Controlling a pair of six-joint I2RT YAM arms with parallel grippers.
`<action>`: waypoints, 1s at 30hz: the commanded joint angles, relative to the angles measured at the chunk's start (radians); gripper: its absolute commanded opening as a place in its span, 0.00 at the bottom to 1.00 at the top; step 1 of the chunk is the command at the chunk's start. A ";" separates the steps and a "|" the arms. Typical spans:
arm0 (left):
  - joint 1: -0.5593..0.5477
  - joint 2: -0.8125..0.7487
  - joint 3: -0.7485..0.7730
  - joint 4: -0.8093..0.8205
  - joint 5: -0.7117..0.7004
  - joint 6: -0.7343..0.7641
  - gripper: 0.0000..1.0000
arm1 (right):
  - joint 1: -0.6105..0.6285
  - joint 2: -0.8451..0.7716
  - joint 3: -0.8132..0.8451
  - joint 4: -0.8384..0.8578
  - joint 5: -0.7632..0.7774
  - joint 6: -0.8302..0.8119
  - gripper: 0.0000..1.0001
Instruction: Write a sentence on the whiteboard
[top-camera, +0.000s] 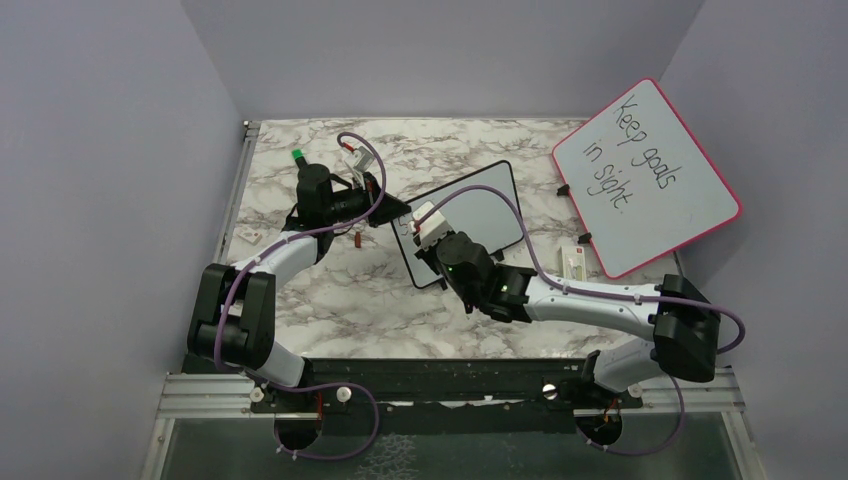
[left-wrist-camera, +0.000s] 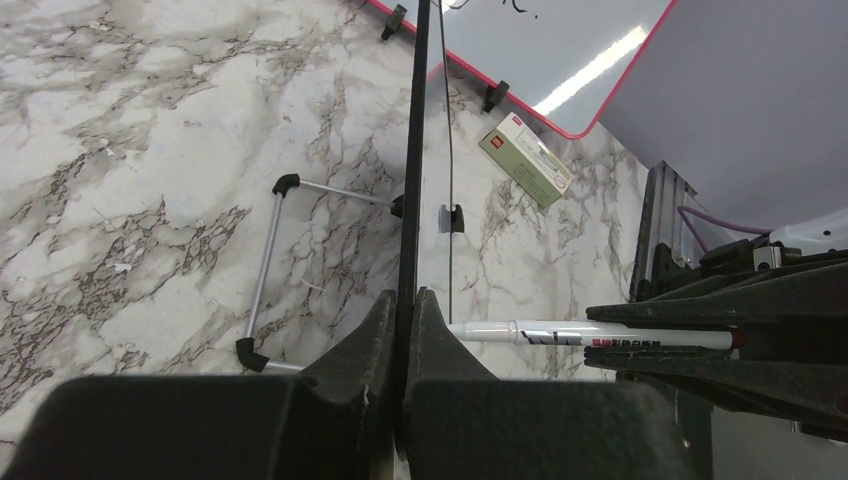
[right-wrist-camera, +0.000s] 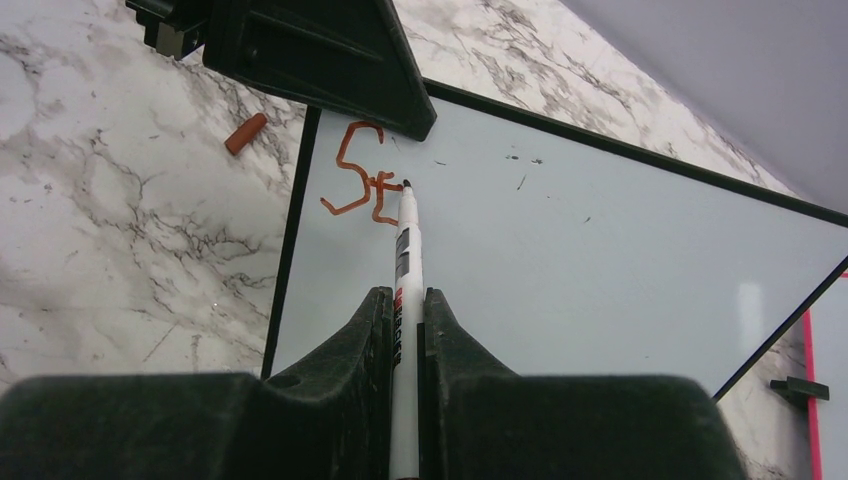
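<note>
The right tool (right-wrist-camera: 405, 300) is pinching the marker (right-wrist-camera: 405, 235) tight. Its tip is touching the whiteboard (right-wrist-camera: 600, 260) right beside the sentence (right-wrist-camera: 358, 185), which is only a red-brown "St" in the upper left of that view. It should be pressing softly and sliding slowly rightward. The left tool (left-wrist-camera: 405, 305) is squeezing the board's thin black edge. The mostly blank whiteboard is sitting mid-frame above the tabletop (top-camera: 330, 290).

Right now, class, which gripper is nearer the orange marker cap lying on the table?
Left. The left gripper clamps the whiteboard's edge, close beside the orange marker cap; the right gripper holds the marker over the board's face, farther from the cap.
</note>
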 joint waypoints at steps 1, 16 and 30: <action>-0.010 0.033 -0.011 -0.098 -0.046 0.047 0.00 | -0.009 0.013 0.017 0.024 0.008 0.000 0.01; -0.009 0.034 -0.010 -0.101 -0.047 0.047 0.00 | -0.016 0.000 0.005 -0.043 0.020 0.041 0.01; -0.010 0.033 -0.011 -0.103 -0.052 0.047 0.00 | -0.016 -0.026 -0.014 -0.107 -0.004 0.071 0.01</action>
